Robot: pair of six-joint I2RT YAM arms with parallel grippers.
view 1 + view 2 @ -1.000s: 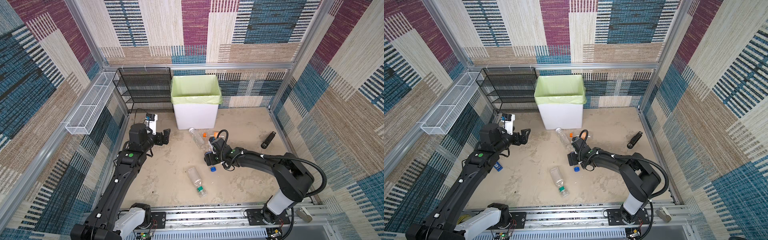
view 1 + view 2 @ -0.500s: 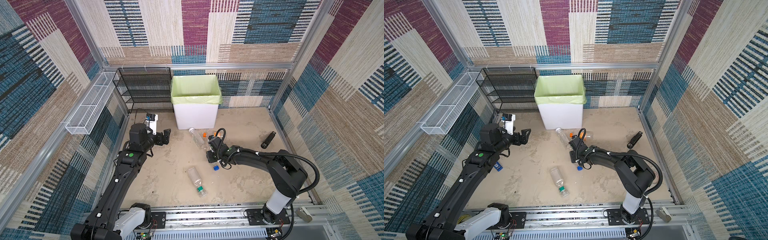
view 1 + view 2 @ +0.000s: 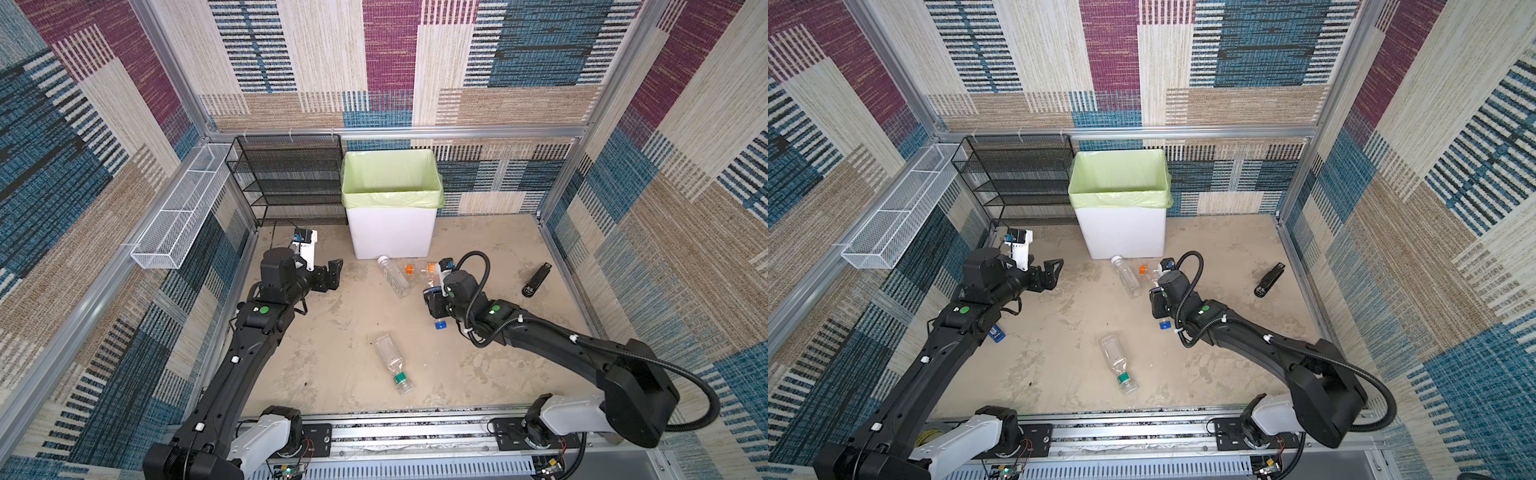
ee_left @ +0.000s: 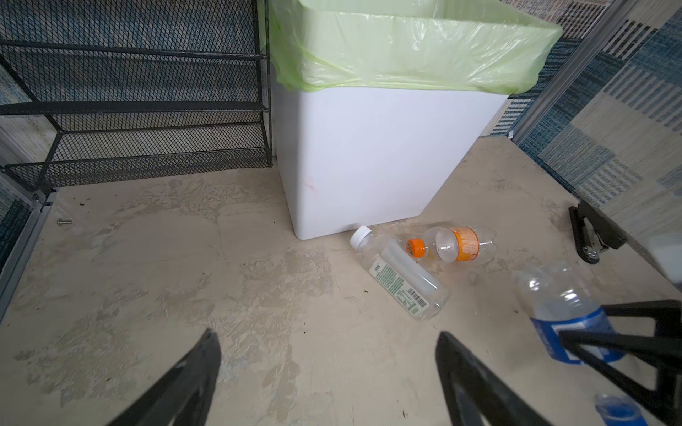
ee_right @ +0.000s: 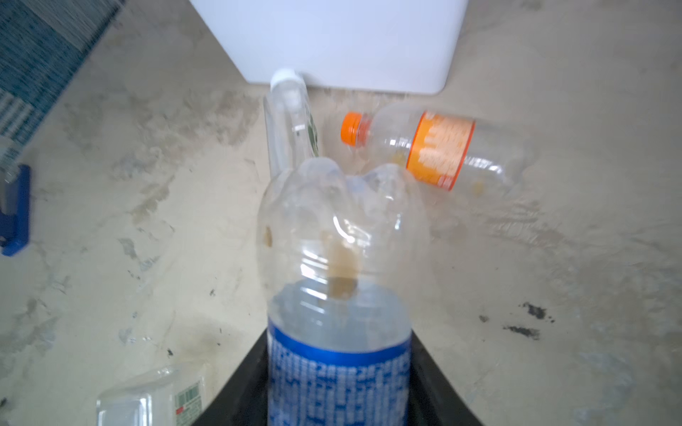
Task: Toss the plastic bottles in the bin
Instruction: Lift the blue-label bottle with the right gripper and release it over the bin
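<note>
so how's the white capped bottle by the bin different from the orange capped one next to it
The white-capped bottle is long and straight-sided with a pale printed label; the orange-capped bottle is rounder, with an orange band. The first one's cap lies by the base of the bin; the second's cap points at the first one's side. Both are clear, capped and lying down.

The bin (image 3: 390, 232) is white, square and green-lined, standing upright at the back of the surface. A white-capped bottle (image 3: 392, 277) and an orange-capped bottle (image 4: 459, 245) lie just beside its base, and a green-banded bottle (image 3: 388, 355) lies well forward. A blue-labelled bottle (image 5: 337, 295) is clamped in the right gripper (image 5: 337, 383) jaws.
</note>
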